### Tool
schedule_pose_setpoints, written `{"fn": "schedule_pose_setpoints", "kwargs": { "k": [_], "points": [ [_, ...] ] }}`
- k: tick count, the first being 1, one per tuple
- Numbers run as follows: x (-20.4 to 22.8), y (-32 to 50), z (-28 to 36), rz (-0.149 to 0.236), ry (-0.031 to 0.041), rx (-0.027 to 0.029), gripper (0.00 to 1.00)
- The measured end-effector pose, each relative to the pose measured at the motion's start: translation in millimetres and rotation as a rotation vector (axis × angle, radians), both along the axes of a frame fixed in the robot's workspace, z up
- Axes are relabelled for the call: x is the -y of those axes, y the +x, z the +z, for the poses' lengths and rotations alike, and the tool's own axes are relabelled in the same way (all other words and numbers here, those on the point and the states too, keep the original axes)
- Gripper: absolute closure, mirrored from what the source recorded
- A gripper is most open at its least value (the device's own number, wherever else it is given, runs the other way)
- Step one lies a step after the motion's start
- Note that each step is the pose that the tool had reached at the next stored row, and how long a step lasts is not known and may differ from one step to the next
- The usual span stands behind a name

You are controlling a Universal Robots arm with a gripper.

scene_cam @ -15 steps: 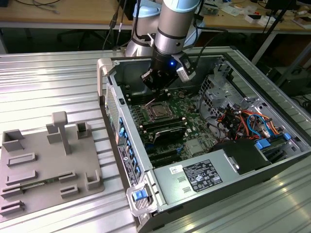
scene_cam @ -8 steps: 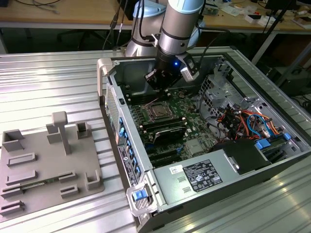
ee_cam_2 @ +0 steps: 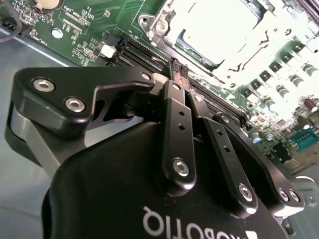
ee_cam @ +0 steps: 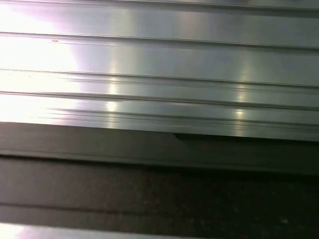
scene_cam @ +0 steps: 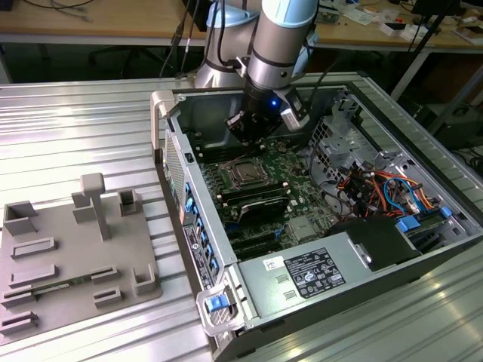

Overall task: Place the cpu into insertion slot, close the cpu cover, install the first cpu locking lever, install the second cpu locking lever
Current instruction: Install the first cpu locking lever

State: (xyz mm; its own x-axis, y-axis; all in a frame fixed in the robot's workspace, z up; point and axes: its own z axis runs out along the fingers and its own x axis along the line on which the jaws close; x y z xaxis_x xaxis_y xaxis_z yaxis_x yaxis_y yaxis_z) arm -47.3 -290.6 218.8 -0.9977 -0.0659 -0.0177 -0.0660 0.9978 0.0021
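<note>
The claw (ee_cam_2: pixel 178 69), fingers pinched together and empty, hangs beside the cpu (ee_cam_2: pixel 217 27), at its 7 o'clock in the second wrist view; the first wrist view shows ribbed table (ee_cam: pixel 159 59).

The gripper (scene_cam: pixel 253 128) is hanging inside the open computer case (scene_cam: pixel 423 249), above the motherboard (scene_cam: pixel 290 197). In the second wrist view the gripper (ee_cam_2: pixel 178 69) is standing with its fingers (ee_cam_2: pixel 175 114) pressed together, nothing between them. The cpu (ee_cam_2: pixel 217 27) is sitting in its socket just beyond the fingertips, with the cpu cover (ee_cam_2: pixel 164 20) lying around it. The memory slots (ee_cam_2: pixel 144 52) are running between the fingertips and the socket. The fixture plate (scene_cam: pixel 72 256) is lying on the table (scene_cam: pixel 75 121) outside the case, well apart from the jaws.
</note>
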Motion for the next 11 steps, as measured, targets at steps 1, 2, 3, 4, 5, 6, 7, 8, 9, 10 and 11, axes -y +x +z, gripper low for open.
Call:
{"fn": "schedule_pose_setpoints", "kwargs": {
  "k": [1,2,3,4,5,6,7,8,9,10,11],
  "points": [
    [0.0,0.5,-0.9,0.0,0.0,0.0001,0.89],
    [0.0,1.0,-1.8,0.0,0.0001,0.0001,0.89],
    [0.0,1.6,-3.1,0.0,0.0001,0.0001,0.89],
    [0.0,2.0,-4.0,0.0,0.0,0.0,0.89],
    [0.0,2.6,-5.0,0.0,0.0,0.0001,0.89],
    [0.0,2.8,-5.8,0.0,0.0,0.0001,0.89],
    [0.0,2.9,-6.7,0.0,0.0001,0.0001,0.89],
    [0.0,3.2,-7.7,0.0,0.0,0.0001,0.89],
    [0.0,3.3,-8.4,0.0,0.0001,0.0001,0.89],
    [0.0,3.4,-9.2,0.0,0.0,0.0001,0.89],
    [0.0,3.5,-9.8,0.0,-0.0001,0.0,0.89]
  ]
}}
